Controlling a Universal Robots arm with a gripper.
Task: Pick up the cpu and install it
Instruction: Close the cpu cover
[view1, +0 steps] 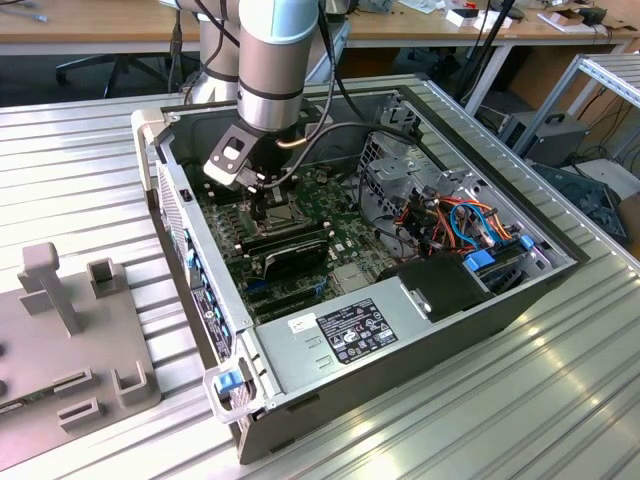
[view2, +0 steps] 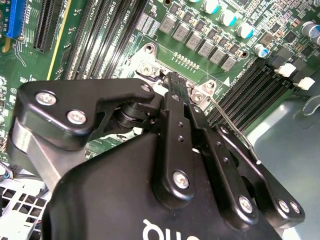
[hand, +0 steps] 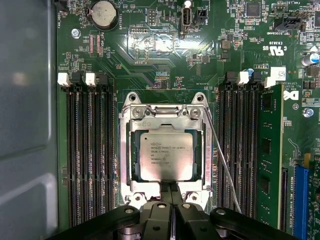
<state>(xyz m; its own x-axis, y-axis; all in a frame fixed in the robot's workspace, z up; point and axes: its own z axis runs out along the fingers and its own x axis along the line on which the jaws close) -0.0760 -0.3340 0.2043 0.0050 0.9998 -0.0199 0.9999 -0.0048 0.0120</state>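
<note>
1. First wrist view: the cpu (hand: 166, 156) lies flat in its socket on the motherboard (hand: 150, 50), silver top facing up, and a metal frame (hand: 126, 165) surrounds it on all sides.
2. In that same view the gripper (hand: 171, 189) sits at the edge of the frame, just beside the cpu. Its two black fingers (hand: 166, 194) are pressed together with no gap and nothing between them.
3. Second wrist view: the gripper (view2: 176, 82) has its closed tips down at the frame's edge, close to a thin wire lever (view2: 235, 131) that runs along the socket.
4. Rows of black memory slots (hand: 90, 150) flank the socket on both sides. A green memory stick (hand: 270, 150) stands in one slot beyond the lever's side.
5. Exterior view: the arm (view1: 272, 60) reaches down into an open computer case (view1: 400, 340) lying on a ribbed metal tabletop (view1: 80, 150), with the gripper (view1: 262, 208) low over the board.
6. A grey fixture plate (view1: 70, 330) lies on the tabletop at the exterior view's left, well apart from the case.
</note>
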